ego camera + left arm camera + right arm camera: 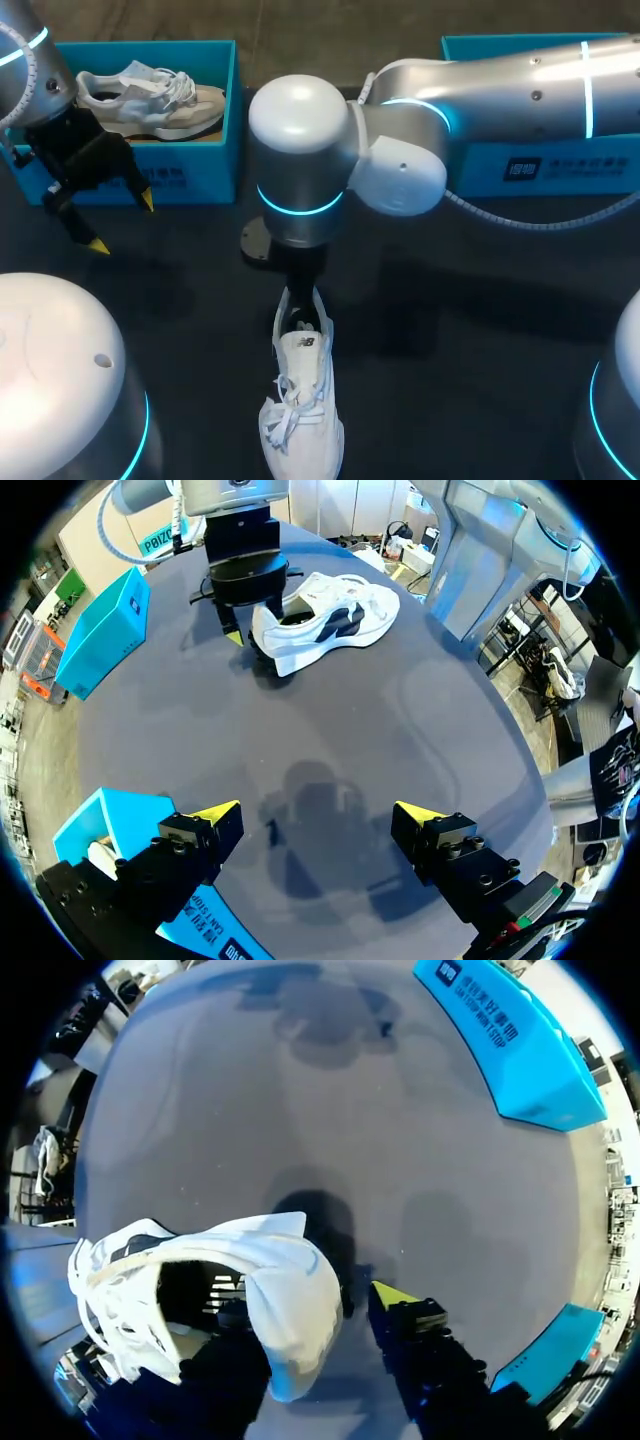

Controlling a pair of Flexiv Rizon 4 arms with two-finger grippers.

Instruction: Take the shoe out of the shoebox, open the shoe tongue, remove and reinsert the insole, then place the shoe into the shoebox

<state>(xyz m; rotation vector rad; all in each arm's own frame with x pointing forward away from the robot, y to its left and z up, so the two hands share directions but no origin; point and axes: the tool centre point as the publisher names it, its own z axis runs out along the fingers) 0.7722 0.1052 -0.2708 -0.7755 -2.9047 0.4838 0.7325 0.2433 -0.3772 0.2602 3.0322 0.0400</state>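
A white shoe lies on the dark table near the front edge, with its toe toward me. My right arm reaches past the middle, and its gripper stands over the heel. In the right wrist view the right gripper straddles the heel wall of the shoe. One finger is hidden inside the shoe and the yellow-tipped finger sits just outside, a little off the heel. My left gripper hangs open and empty in front of the blue shoebox. The left wrist view shows the shoe far ahead of the left gripper.
The left shoebox holds a second, beige and white shoe. Another blue box stands at the back right, partly under my right arm. The right arm's elbow bulks over the table's middle.
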